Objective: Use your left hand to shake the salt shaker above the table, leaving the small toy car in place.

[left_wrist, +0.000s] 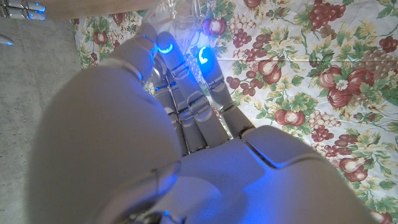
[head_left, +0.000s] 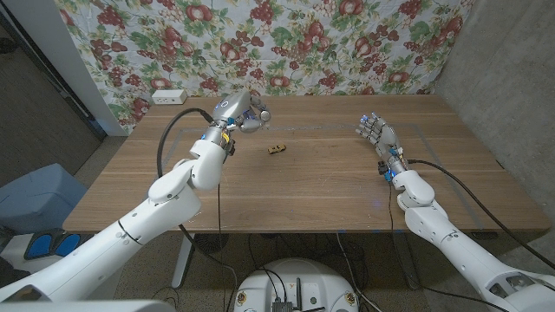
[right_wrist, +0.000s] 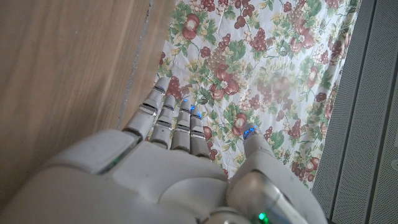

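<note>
Left hand (head_left: 245, 113), silver-grey, fingers curled around a clear salt shaker (left_wrist: 174, 18), raised above the wooden table (head_left: 329, 186). Small tan toy car (head_left: 277, 149) sits nearby. Right hand (head_left: 377, 133) empty, fingers apart.

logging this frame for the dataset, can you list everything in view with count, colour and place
salt shaker: one, clear, gripped in the left hand, raised over the far left part of the table
toy car: one, small, tan and dark, on the table near its middle, just right of the left hand
table: one, brown wood, spanning the scene
floral cloth: one, white with red fruit and green leaves, hung behind the table
power strip: one, white, on the table's far left corner
left hand: one, silver-grey, lifted above the table, fingers closed around the shaker
right hand: one, silver-grey, fingers apart, holding nothing, over the right side of the table
</note>
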{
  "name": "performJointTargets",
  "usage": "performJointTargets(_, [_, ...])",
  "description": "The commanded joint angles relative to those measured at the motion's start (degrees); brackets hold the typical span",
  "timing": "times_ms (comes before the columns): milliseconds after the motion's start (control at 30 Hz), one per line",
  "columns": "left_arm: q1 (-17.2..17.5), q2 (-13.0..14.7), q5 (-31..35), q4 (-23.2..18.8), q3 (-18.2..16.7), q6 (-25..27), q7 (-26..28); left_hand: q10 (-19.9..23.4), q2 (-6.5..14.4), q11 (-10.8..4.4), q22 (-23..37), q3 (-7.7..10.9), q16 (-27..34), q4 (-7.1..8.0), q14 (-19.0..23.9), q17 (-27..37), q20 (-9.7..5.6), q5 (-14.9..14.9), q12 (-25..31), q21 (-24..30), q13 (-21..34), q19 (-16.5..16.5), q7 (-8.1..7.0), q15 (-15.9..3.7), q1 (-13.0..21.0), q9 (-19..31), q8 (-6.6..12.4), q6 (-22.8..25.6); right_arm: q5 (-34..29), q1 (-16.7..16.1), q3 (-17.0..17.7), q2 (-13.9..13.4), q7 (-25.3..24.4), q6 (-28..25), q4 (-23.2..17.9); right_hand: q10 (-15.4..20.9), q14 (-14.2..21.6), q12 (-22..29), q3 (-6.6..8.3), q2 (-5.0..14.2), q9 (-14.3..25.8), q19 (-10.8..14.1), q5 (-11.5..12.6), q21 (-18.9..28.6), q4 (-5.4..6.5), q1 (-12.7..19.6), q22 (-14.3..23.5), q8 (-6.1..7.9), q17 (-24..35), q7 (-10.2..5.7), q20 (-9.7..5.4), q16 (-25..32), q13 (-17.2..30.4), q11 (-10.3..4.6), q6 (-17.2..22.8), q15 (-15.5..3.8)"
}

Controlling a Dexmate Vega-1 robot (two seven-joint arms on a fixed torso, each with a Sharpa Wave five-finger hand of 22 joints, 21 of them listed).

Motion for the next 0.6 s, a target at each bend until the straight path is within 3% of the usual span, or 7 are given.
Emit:
performJointTargets(33, [1.81, -1.59, -2.32, 4.62, -1.45, -11.33, 12.08, 5.61, 8.96, -0.45, 0.02, 1.76, -0.03, 1.27, 0.02, 0.11, -7.15, 0.21, 0.13, 0.28, 3.73, -0.21, 3.29, -0.20, 8.38, 1.28, 0.49, 3.72, -0.21, -0.81, 0.31, -0.18, -0.63, 0.34, -0.65, 0.08, -0.04, 0.37, 0.22, 0.01, 0.17, 0.17, -0.04, -0.18, -0.27, -0.26, 0.33, 0.11, -0.04, 0.07, -0.13, -0.10, 0.23, 0.13, 0.09, 0.15])
performJointTargets(233, [1.64, -3.97, -2.61, 10.73, -1.89, -23.62, 22.48, 5.40, 8.96, -0.57, 0.01, 1.79, -0.04, 1.29, -0.02, 0.18, -7.13, 0.20, 0.08, 0.29, 3.82, -0.22, 3.31, -0.20, 8.34, 1.30, 0.45, 3.60, -0.23, -1.51, 0.63, -0.31, -1.34, 0.48, -1.38, 0.08, 0.01, 0.37, 0.22, 0.01, 0.17, 0.19, -0.05, -0.17, -0.27, -0.28, 0.33, 0.13, -0.04, 0.07, -0.11, -0.07, 0.24, 0.10, 0.14, -0.02])
performJointTargets(367, [1.20, -5.16, -1.86, 13.34, -1.96, -28.54, 26.18, 5.29, 8.96, -0.51, 0.00, 1.81, -0.16, 1.29, -0.14, 0.11, -7.14, 0.19, 0.05, 0.28, 3.87, -0.26, 3.26, -0.20, 8.32, 1.31, 0.42, 3.50, -0.24, -2.02, 0.84, -0.39, -1.83, 0.54, -1.80, 0.17, 0.05, 0.40, 0.22, 0.00, 0.17, 0.20, -0.06, -0.17, -0.27, -0.29, 0.33, 0.15, -0.05, 0.09, -0.08, -0.06, 0.24, 0.11, 0.20, 0.08])
performJointTargets(600, [1.58, -6.25, -0.89, 13.85, -2.67, -29.69, 26.61, 5.21, 8.96, -0.43, -0.04, 1.89, -0.29, 1.28, -0.25, 0.03, -7.14, 0.17, 0.04, 0.18, 3.95, -0.43, 3.05, -0.20, 8.30, 1.33, 0.43, 3.44, -0.31, -1.99, 0.77, -0.37, -1.53, 0.78, -1.61, 0.18, 0.05, 0.40, 0.21, -0.04, 0.17, 0.26, -0.07, -0.15, -0.28, -0.31, 0.33, 0.16, -0.06, 0.10, -0.08, -0.06, 0.24, 0.21, 0.23, 0.12])
